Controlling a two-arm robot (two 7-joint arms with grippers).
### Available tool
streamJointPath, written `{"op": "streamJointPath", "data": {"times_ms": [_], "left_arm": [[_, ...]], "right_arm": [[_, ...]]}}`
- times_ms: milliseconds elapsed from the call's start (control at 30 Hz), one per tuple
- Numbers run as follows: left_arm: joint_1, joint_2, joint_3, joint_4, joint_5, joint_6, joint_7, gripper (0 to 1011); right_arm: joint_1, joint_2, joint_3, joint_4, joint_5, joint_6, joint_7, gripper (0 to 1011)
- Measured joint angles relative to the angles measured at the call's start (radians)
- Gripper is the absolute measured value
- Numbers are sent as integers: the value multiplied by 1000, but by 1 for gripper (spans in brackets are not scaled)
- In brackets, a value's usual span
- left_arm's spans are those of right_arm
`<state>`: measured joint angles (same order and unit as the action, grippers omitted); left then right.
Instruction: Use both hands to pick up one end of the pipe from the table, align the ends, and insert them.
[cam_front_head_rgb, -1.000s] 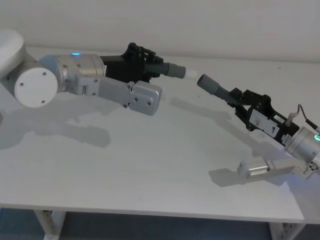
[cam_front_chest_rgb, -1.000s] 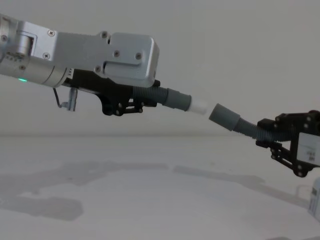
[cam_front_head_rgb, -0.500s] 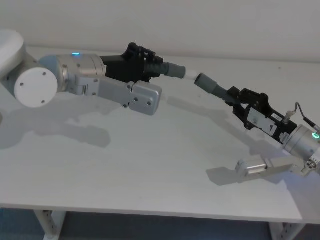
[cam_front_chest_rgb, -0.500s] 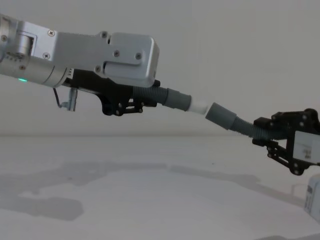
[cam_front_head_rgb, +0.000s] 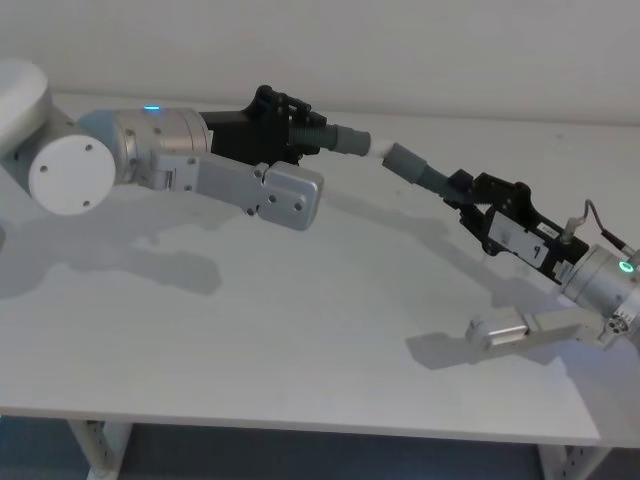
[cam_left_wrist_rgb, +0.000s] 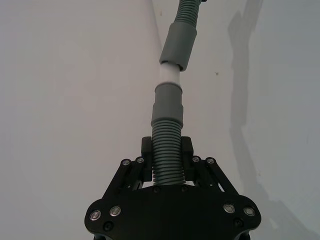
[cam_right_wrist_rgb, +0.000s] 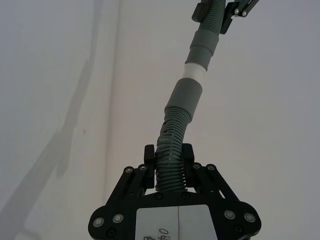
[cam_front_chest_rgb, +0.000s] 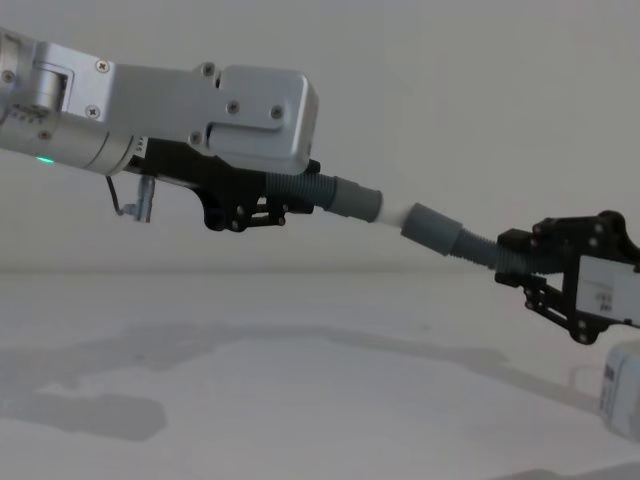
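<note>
Both pipe pieces hang above the white table (cam_front_head_rgb: 300, 340). My left gripper (cam_front_head_rgb: 283, 133) is shut on the ribbed part of one piece (cam_front_head_rgb: 318, 134), whose grey cuff (cam_front_head_rgb: 350, 141) ends in a whitish tip (cam_front_head_rgb: 376, 152). My right gripper (cam_front_head_rgb: 466, 189) is shut on the other ribbed piece (cam_front_head_rgb: 436, 177). Its wider sleeve (cam_front_head_rgb: 405, 160) sits over the front of the whitish tip. In the chest view a short stretch of the tip (cam_front_chest_rgb: 392, 213) shows between cuff (cam_front_chest_rgb: 355, 199) and sleeve (cam_front_chest_rgb: 432, 228). From the left wrist, tip (cam_left_wrist_rgb: 170, 76) and sleeve (cam_left_wrist_rgb: 179, 45) meet at an angle.
The table's front edge (cam_front_head_rgb: 300, 425) runs along the bottom of the head view, with a plain wall (cam_front_head_rgb: 400, 50) behind the table. Arm shadows (cam_front_head_rgb: 150, 265) lie on the surface below the left arm.
My right gripper has carried its piece left and toward the left arm's piece. The gap between sleeve and whitish tip has closed, and the tip now enters the sleeve. The left arm stayed still.
</note>
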<state>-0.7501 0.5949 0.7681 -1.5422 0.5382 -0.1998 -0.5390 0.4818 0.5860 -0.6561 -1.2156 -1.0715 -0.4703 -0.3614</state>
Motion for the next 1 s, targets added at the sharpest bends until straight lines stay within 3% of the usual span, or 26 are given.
{"op": "streamJointPath", "data": {"times_ms": [1000], "left_arm": [[0, 0, 0, 0, 0, 0, 0, 327]], "right_arm": [[18, 1, -17, 3, 16, 19, 3, 315]]}}
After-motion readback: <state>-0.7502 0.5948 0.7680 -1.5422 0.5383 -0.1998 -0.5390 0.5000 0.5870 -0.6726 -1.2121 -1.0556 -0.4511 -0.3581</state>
